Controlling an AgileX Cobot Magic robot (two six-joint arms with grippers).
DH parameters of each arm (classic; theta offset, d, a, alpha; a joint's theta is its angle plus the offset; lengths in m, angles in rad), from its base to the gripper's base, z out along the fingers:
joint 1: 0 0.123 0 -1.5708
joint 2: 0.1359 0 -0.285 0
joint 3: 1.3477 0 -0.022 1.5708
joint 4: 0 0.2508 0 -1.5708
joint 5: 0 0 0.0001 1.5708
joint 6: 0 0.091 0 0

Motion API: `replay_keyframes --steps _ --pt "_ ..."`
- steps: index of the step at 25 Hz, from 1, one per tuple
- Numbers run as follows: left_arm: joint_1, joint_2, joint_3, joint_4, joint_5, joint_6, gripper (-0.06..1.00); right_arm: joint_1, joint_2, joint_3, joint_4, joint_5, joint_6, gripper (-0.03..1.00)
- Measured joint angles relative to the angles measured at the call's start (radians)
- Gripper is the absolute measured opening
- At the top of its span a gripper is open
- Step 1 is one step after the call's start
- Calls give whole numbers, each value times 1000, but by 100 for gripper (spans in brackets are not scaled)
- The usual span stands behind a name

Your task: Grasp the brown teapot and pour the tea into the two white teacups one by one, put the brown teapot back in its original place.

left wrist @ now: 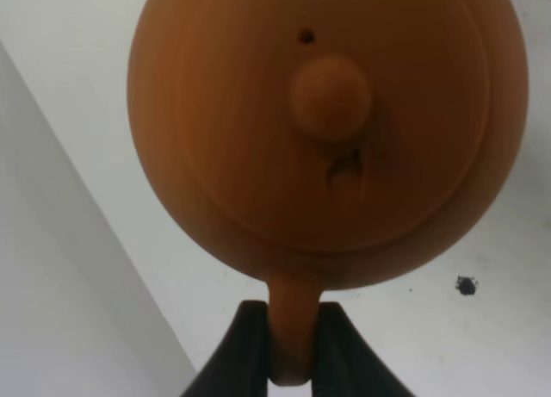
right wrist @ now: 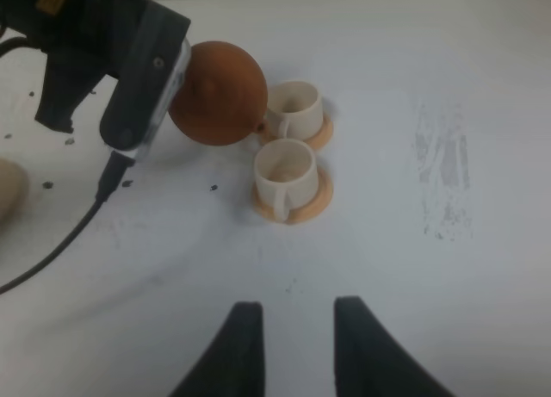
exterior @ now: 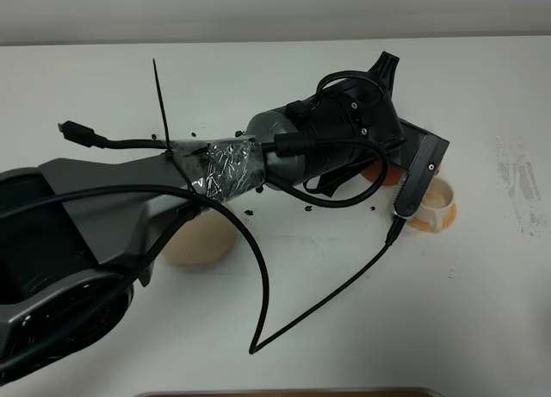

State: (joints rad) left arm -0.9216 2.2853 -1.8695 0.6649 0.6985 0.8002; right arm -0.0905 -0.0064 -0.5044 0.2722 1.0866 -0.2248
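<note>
1. The left gripper is pinching the straight side handle of the round terracotta-brown clay teapot, which hangs just ahead of its fingers, above the white table.
2. The spout sits at the rim of the small cream-white teacup farther from the right gripper. This looks like the first pour.
3. The second cream-white teacup stands on its orange saucer, nearer that gripper. Tea cannot be made out in either cup.
4. The flat pale beige disc coaster lies bare, well behind the left gripper, so the return is still to do.
5. The right gripper is spread and holds nothing.
</note>
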Motion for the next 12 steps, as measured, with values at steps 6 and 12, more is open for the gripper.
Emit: replay_keyframes --steps 6,12 --pt "-5 8 0 16 -12 2 13 0 0 0 0 0 0 23" --pt "-10 8 0 40 -12 4 13 0 0 0 0 0 0 23"
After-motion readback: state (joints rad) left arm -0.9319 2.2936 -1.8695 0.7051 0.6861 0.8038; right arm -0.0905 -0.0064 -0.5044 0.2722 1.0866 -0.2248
